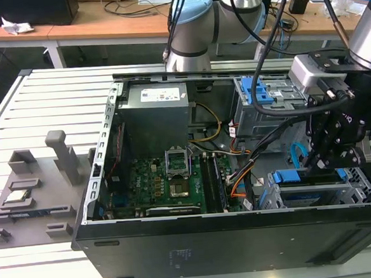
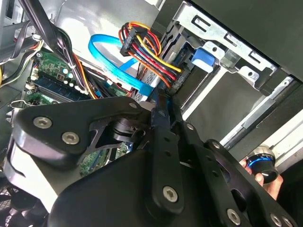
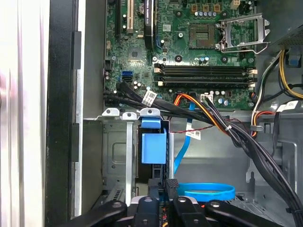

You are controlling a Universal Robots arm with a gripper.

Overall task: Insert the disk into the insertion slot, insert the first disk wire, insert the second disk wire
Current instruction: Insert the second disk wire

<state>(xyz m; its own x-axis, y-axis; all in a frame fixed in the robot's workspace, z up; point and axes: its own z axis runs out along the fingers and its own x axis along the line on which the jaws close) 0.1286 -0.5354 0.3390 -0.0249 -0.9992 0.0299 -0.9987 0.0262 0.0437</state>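
The disk (image 1: 303, 176), in its bright blue carrier, sits inside the insertion slot (image 1: 362, 187), a silver-grey cage at the case's front corner on the exterior view's right. Its blue tab (image 3: 154, 146) shows between the cage rails (image 3: 116, 151). My gripper (image 1: 314, 163) hangs just above the disk's rear end. The fingers (image 2: 161, 101) stand close together, shut on the end of a flat blue disk wire (image 2: 116, 59) that loops back (image 3: 208, 191) toward the board. A red, yellow and black wire bundle (image 2: 151, 56) runs to the disk's rear beside it.
The open black case (image 1: 230, 237) lies on a slatted metal table (image 1: 42, 98). The motherboard (image 1: 169, 184), the power supply (image 1: 155, 115) and a larger cage with blue latches (image 1: 265, 98) fill it. Black cables (image 3: 236, 137) cross near the slot. A hand (image 2: 267, 177) holds a knob.
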